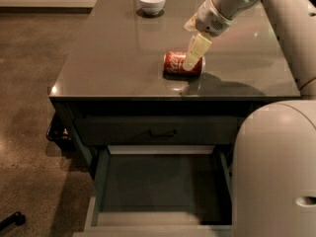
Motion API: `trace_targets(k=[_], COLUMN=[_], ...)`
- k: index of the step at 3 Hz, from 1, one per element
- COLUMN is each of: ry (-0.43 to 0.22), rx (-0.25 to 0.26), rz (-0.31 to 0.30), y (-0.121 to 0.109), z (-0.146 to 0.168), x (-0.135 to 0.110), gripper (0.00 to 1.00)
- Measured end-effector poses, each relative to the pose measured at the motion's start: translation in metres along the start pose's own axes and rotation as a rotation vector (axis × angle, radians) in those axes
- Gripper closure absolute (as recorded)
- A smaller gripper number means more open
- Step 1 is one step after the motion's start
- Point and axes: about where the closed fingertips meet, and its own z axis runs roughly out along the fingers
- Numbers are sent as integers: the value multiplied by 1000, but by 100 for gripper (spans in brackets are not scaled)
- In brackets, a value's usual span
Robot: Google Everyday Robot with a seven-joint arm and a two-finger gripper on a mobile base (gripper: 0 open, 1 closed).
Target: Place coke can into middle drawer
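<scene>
The coke can lies on its side on the dark countertop, right of the middle. It is red with white script. My gripper reaches down from the upper right and overlaps the can's right end, at or just above it. The middle drawer stands pulled open below the counter's front edge. It is a deep dark box with pale rim edges, and nothing is in it.
A white bowl sits at the back of the countertop. A closed drawer front with a black bar handle is just above the open drawer. My pale robot body fills the lower right, beside the drawer.
</scene>
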Motion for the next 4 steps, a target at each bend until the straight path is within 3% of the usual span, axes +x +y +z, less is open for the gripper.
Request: trace_targets(k=[2, 4], ry=[10, 17], rx=[-59, -82], rz=[79, 109], y=[4, 7], z=[32, 43], x=[25, 37], gripper=[0, 42])
